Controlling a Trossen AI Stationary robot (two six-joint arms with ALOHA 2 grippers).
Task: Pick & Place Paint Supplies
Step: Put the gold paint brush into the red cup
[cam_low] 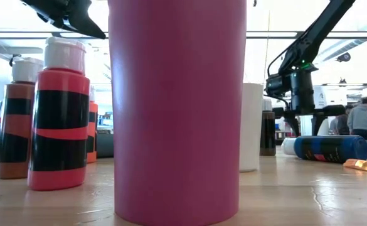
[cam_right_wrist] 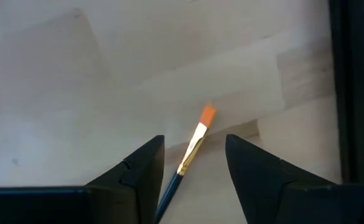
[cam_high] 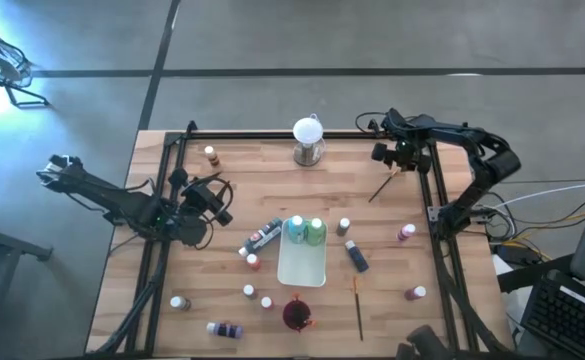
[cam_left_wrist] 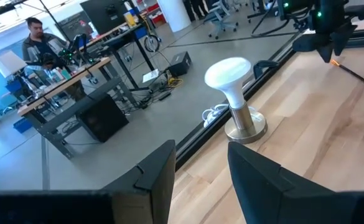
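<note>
A thin brush (cam_right_wrist: 191, 151) with orange bristles and a dark handle lies flat on the wood near the table's far right corner (cam_high: 382, 188). My right gripper (cam_right_wrist: 194, 142) points straight down over it (cam_high: 395, 163), open. One finger stands on either side of the handle, and neither touches it. My left gripper (cam_left_wrist: 200, 152) waits open and empty above the table's left side (cam_high: 215, 198). A teal bottle (cam_high: 295, 229) and a green bottle (cam_high: 317, 232) stand in the white tray (cam_high: 302, 270). More white-capped bottles are scattered over the table. A second brush (cam_high: 358, 306) lies near the front.
A white globe on a metal base (cam_high: 309, 138) stands at the far middle. The dark red cup (cam_high: 297, 315) is at the near edge and fills the low view (cam_low: 177, 107). A black frame rail (cam_high: 434, 200) runs just right of the brush. People stand beyond the table.
</note>
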